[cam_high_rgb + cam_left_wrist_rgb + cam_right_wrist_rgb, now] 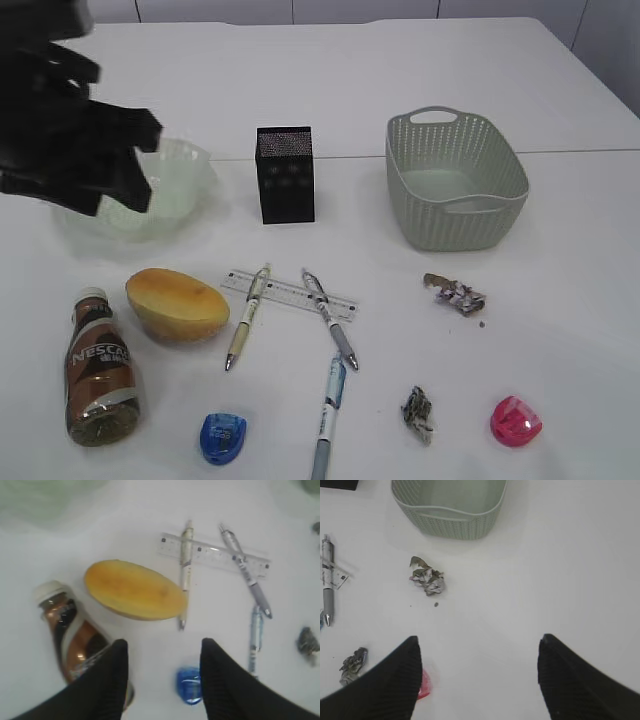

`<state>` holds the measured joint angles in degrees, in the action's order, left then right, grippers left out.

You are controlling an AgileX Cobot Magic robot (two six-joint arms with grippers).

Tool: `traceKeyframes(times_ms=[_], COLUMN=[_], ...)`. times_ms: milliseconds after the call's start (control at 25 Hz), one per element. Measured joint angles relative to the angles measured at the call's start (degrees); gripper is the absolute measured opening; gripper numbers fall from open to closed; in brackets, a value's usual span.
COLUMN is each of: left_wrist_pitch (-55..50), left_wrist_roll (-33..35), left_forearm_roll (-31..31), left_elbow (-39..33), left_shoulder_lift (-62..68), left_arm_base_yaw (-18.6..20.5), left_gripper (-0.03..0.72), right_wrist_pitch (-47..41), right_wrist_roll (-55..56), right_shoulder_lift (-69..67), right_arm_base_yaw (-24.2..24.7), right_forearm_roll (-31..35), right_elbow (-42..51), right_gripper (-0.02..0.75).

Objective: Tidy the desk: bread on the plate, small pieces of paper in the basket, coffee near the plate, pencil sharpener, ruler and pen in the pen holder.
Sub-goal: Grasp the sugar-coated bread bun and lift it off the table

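Note:
The bread lies on the table beside the coffee bottle, which is on its side. A clear ruler lies under two pens; a third pen lies nearer. A blue sharpener and a pink sharpener sit at the front. Paper scraps lie on the right. The pale plate, black pen holder and basket stand behind. My left gripper is open, high above the bread. My right gripper is open over bare table near the pink sharpener.
The left arm hangs blurred at the far left, over the plate's edge. The right arm is out of the exterior view. A table seam runs behind the basket. The basket looks empty in the right wrist view.

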<state>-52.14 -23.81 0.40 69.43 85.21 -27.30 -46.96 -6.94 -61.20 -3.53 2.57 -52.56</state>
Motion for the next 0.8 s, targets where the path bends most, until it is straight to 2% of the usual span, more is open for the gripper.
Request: traceKeyframes(times_ms=[80,200,280,440,640,800], left_wrist_pitch=[2.65,6.27,7.03,6.23,7.64,8.26], left_wrist_roll=[-10.07,-25.94,-32.51,-37.81,-44.04,-51.22], left_forearm_roll=[0.06,0.1,0.77,1.43,1.43,2.74], left_elbow=[0.0,0.0,0.0,0.0,0.0,0.0], left_shoulder_lift=[2.26,4.69,5.9,8.78,12.19,14.06], left_arm_base_yaw=[-1.57,-1.85,-1.85,-1.85,-1.85,-1.85], left_gripper=[0.349,0.349,0.349,0.371,0.551,0.592], right_wrist_pitch=[0.0,0.0,0.0,0.0,0.0,0.0], right_wrist_roll=[0.0,0.0,0.0,0.0,0.0,0.0], right_shoulder_lift=[-0.1,-0.19,-0.19,-0.19,-0.19,-0.19], right_arm_base_yaw=[0.0,0.0,0.0,0.0,0.0,0.0], right_forearm_roll=[-0.05,-0.05,-0.05,0.18,0.53,0.67], right_elbow=[0.0,0.0,0.0,0.0,0.0,0.0], right_gripper=[0.529,0.529,0.529,0.529,0.529,0.529])
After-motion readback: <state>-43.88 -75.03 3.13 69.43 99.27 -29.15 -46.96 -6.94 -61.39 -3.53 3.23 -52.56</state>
